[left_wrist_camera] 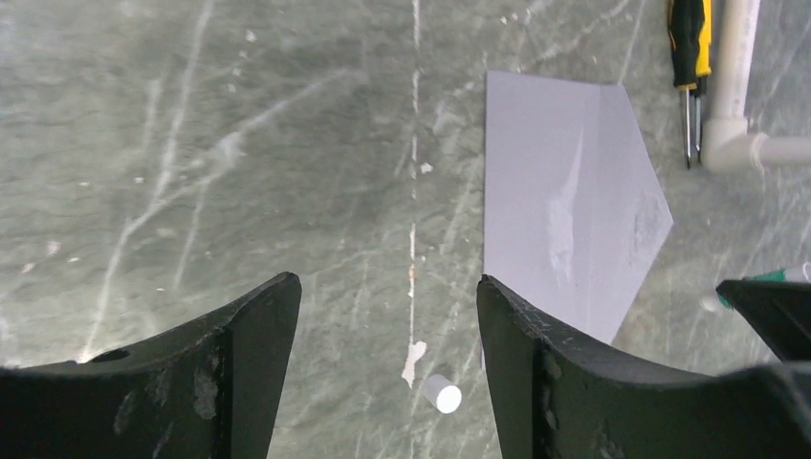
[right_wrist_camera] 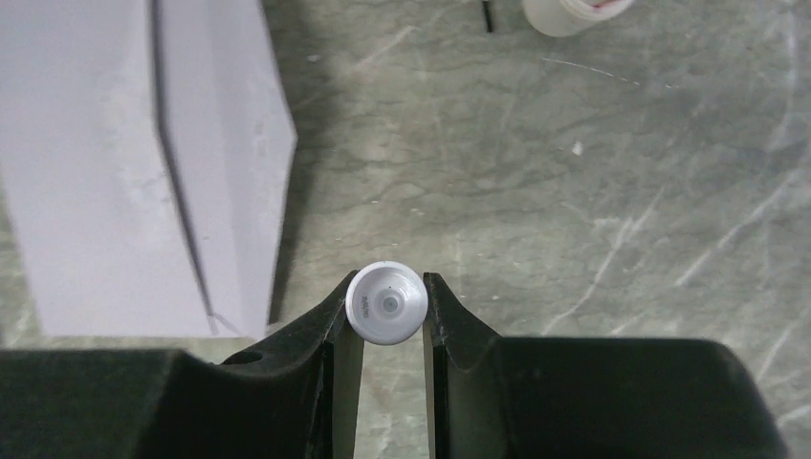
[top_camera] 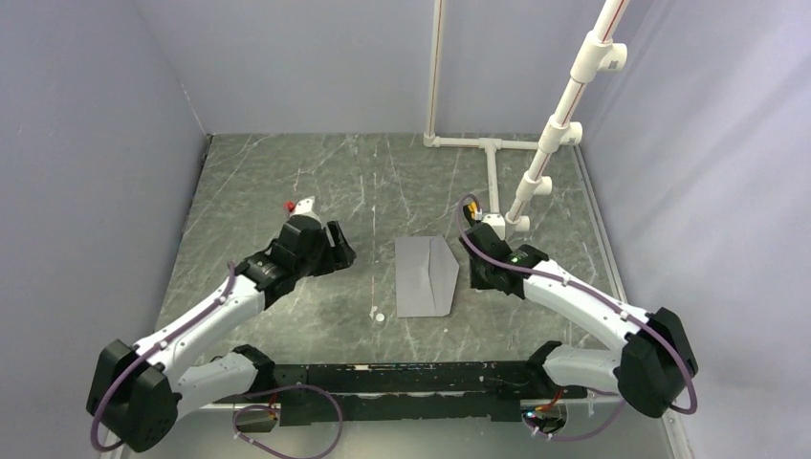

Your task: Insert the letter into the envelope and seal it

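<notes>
Grey envelope point(top_camera: 426, 275) is lying flat at the top view's centre, flap pointing right; the letter is not showing, presumably inside. Right gripper point(right_wrist_camera: 385, 287) is clamping a white stick point(right_wrist_camera: 386, 304), probably glue: spread it evenly along the flap edge. Left gripper point(left_wrist_camera: 385, 287) is hanging wide open, empty.

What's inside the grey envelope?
Nothing shows inside: the envelope lies on the table, its paper covering the inside. No tan letter is visible anywhere, so it may be hidden within.
</notes>
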`<state>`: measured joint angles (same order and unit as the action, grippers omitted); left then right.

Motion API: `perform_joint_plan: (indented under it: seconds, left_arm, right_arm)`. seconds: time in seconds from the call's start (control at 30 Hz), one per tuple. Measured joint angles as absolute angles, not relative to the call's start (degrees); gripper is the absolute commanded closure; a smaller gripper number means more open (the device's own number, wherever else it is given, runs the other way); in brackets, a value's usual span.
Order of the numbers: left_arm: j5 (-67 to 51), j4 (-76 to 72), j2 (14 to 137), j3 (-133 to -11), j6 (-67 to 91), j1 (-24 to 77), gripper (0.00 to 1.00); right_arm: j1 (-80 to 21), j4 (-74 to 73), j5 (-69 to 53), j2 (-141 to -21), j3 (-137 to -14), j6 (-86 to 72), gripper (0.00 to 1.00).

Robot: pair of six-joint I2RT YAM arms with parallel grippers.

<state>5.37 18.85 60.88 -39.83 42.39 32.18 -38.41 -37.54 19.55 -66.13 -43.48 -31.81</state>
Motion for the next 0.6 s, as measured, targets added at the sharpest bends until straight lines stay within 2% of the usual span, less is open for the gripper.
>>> perform_joint_plan:
  seconds: [0.27,0.6]
  left_arm:
    - [13.02,20.27,54.54,-37.85,42.65,32.18,0.26]
    - [14.7,20.01,56.9,-37.85,41.04,32.18,0.26]
  right_arm:
    - [-36.34,-43.03,25.41,-73.3,-47.83,-32.03,0.98]
    - [-35.92,-51.96,35.29,-88.99,-58.13,-29.06,0.9]
